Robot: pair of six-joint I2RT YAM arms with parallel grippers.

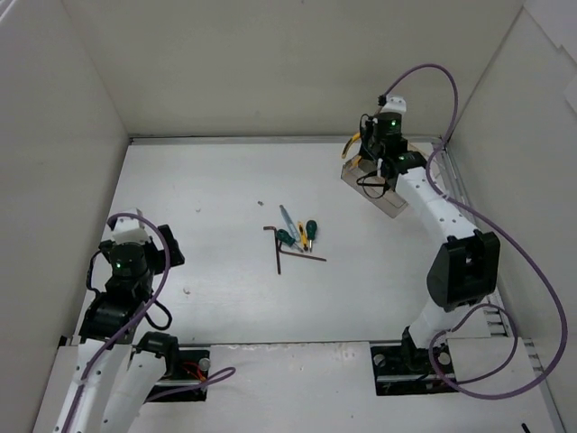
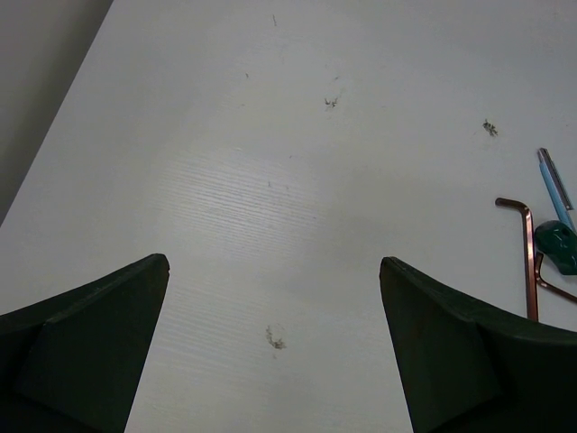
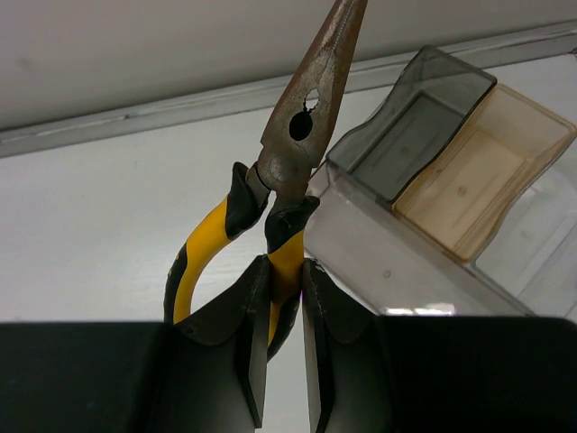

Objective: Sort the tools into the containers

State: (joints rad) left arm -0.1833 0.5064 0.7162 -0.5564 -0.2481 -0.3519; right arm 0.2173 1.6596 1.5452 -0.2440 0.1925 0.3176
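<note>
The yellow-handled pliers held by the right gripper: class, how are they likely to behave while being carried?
The pliers are probably stiff and nose-heavy, given the long rusty metal nose. The right gripper seems to pinch only one handle, so the free handle could swing at the pivot. The rubbery yellow grip likely resists slipping.

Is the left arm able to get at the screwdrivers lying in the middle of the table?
Probably yes. The left hand is open and empty, and only bare table and a flat hex key lie between it and the screwdrivers, so nothing seems to block the way.
</note>
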